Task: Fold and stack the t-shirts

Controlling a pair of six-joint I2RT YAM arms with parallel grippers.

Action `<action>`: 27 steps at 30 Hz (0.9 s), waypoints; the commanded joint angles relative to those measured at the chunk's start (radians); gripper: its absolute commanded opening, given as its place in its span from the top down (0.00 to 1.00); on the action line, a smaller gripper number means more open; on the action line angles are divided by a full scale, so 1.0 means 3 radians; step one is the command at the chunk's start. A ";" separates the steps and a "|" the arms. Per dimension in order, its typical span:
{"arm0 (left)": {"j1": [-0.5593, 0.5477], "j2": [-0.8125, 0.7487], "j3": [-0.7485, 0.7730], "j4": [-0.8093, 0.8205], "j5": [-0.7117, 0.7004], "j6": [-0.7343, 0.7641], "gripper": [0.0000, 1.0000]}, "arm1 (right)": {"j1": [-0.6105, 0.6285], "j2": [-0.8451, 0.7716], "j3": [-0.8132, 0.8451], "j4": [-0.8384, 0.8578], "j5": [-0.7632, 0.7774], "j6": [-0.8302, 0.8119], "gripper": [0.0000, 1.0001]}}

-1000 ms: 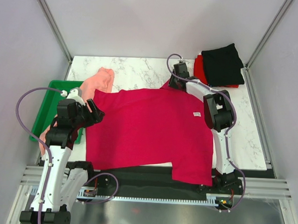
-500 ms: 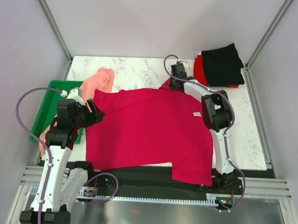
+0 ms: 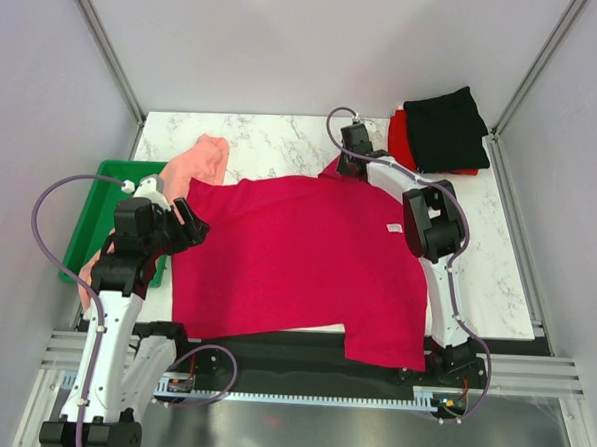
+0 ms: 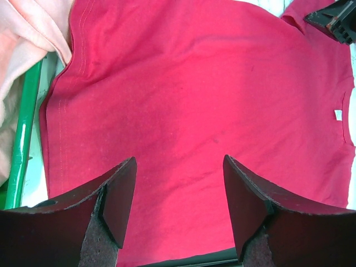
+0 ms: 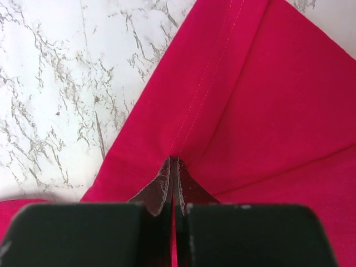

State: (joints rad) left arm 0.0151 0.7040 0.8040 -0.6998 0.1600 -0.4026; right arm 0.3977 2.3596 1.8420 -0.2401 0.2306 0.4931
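Note:
The crimson t-shirt (image 3: 297, 258) lies spread flat over the marble table, its white neck label (image 3: 394, 227) toward the right. My right gripper (image 3: 342, 169) is at the shirt's far sleeve. In the right wrist view the gripper (image 5: 173, 161) is shut, pinching a fold of the crimson cloth (image 5: 261, 94) by the stitched hem. My left gripper (image 3: 188, 226) hovers over the shirt's left edge. In the left wrist view it (image 4: 179, 164) stands open above the cloth (image 4: 194, 94) with nothing between its fingers. A salmon-pink t-shirt (image 3: 196, 163) lies crumpled at the left. A folded black t-shirt (image 3: 444, 126) rests on a bright red one (image 3: 397, 137) at the far right.
A green plastic tray (image 3: 91, 205) sits off the table's left side, partly under the salmon-pink cloth. Bare marble (image 3: 273, 142) shows behind the crimson shirt and along the right side (image 3: 497, 264). Grey walls and metal frame posts enclose the table.
My right gripper has closed on the far sleeve of the crimson shirt and edged slightly toward the back. The left arm has not moved.

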 commanded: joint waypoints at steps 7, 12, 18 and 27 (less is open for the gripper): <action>-0.0009 -0.0041 -0.0016 0.0154 0.0039 0.0059 0.30 | 0.0121 0.0090 0.0635 -0.0099 -0.0012 -0.0012 1.00; -0.0009 -0.0046 -0.0021 0.0160 0.0039 0.0059 0.30 | 0.0167 0.0433 0.1187 -0.0120 -0.0201 0.0049 1.00; -0.0009 -0.0036 -0.0021 0.0160 0.0024 0.0059 0.30 | 0.0249 0.1143 0.1964 0.0233 -0.0421 -0.0074 0.79; -0.0014 -0.0010 -0.0021 0.0149 0.0014 0.0054 0.30 | 0.0188 0.0522 0.1587 0.0616 -0.0161 -0.0528 0.12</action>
State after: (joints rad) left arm 0.0151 0.7006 0.7979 -0.6941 0.1600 -0.4026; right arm 0.4732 2.6850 2.3558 -0.1234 0.1390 0.4156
